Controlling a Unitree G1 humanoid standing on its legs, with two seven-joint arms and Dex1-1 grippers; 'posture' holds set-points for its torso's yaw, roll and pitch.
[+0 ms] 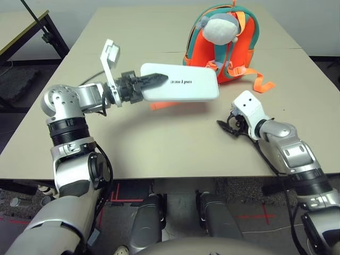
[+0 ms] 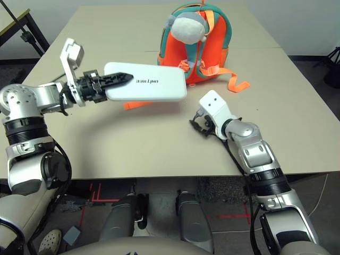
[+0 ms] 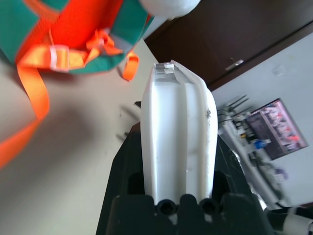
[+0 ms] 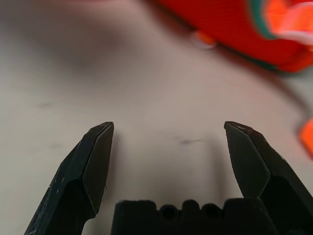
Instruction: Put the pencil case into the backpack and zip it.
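Head view, left claw (image 1: pixel 154 81): centre-left of the frame, clamped on one end of the pencil case (image 1: pixel 183 83), one black finger lying across its top.
Head view, pencil case: held flat in the air at upper centre, clear of the table (image 1: pixel 159 143), dark lettering facing up, its far end just in front of the backpack (image 1: pixel 226 42).
Head view, backpack: upper right, standing on the table, grey-white plush toy (image 1: pixel 220 27) on its front, orange straps (image 1: pixel 260 85) trailing to the right.
Head view, right claw (image 1: pixel 227 126): right of centre, low over the table, apart from the backpack.
Left wrist view, pencil case (image 3: pixel 178 132): white, running up the middle of the frame between the two black fingers (image 3: pixel 122 166), pinched from both sides.
Left wrist view, backpack (image 3: pixel 63 34): upper left, teal and orange, with buckle and straps hanging.
Right wrist view, right claw (image 4: pixel 168 147): fingers spread wide apart, bare table between them.
Right wrist view, backpack (image 4: pixel 230 29): upper right, orange, blurred.
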